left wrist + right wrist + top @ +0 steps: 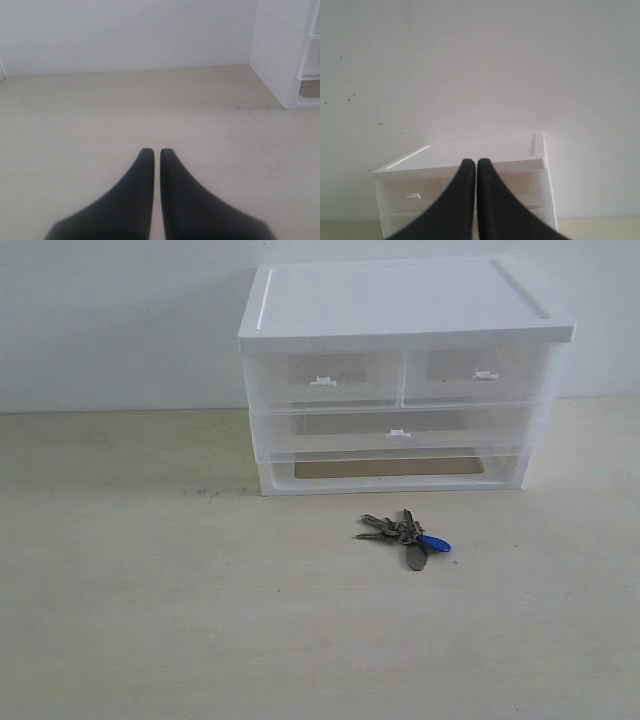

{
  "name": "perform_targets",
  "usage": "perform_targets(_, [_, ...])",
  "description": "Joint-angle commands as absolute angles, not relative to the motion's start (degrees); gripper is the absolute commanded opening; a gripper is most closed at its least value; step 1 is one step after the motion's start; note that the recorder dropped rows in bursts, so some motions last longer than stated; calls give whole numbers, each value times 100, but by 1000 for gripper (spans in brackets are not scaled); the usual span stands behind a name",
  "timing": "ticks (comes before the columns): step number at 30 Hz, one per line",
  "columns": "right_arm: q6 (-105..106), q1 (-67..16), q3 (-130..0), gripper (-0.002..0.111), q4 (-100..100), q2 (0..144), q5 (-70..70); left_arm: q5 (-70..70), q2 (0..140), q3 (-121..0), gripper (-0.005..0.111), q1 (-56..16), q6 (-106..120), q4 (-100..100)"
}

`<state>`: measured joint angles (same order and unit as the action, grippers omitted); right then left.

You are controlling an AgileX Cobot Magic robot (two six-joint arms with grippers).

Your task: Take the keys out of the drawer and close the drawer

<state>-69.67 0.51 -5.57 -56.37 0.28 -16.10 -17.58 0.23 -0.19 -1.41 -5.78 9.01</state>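
The left gripper (152,152), black with two tapered fingers, has its jaws drawn together with only a thin slit between them and holds nothing. It hangs over the pale wood-grain table (150,620), well to the left of the white plastic drawer unit (400,300) and in front of it. The right gripper (473,162) is likewise pinched together and empty, raised and aimed at the unit's top. Neither arm appears in the exterior view.

The small bunch of grey metal keys (407,538) with a bright blue tag lies on the table in front of the unit, apart from it. The wide, shallow translucent plastic drawer (340,430) appears pushed in; whether it is fully seated cannot be confirmed.

Judgement: both parts of the task look complete, so the step in hand is checking and standing clear. If the drawer proves proud, press with closed jaws squarely at the small white tab handle (398,433), so the drawer does not skew. Push slowly; the light unit may slide. Pass above the keys, not through them.
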Motion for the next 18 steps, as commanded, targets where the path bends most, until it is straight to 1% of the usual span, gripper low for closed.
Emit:
perform_targets(1, [-6977, 10, -533, 0, -5605, 0, -1518, -1752, 0, 0, 4, -129, -557, 885])
perform_targets(8, [-6977, 10, -445, 0, -5430, 0, -1543, -1752, 0, 0, 4, -129, -557, 885])
perform_targets(10, [-6948, 10, -330, 0, -4872, 0, -1553, -1764, 0, 0, 4, -129, -557, 885])
perform_targets(14, [-6491, 10, 0, 0, -2907, 0, -1553, -1764, 0, 0, 4, -129, -557, 885])
perform_targets(16, [-6374, 10, 0, 0, -2339, 0, -1482, -1764, 0, 0, 4, -129, -557, 885])
perform_targets(18, [-6397, 10, 0, 0, -2281, 0, -1277, -1764, 0, 0, 4, -129, -557, 885])
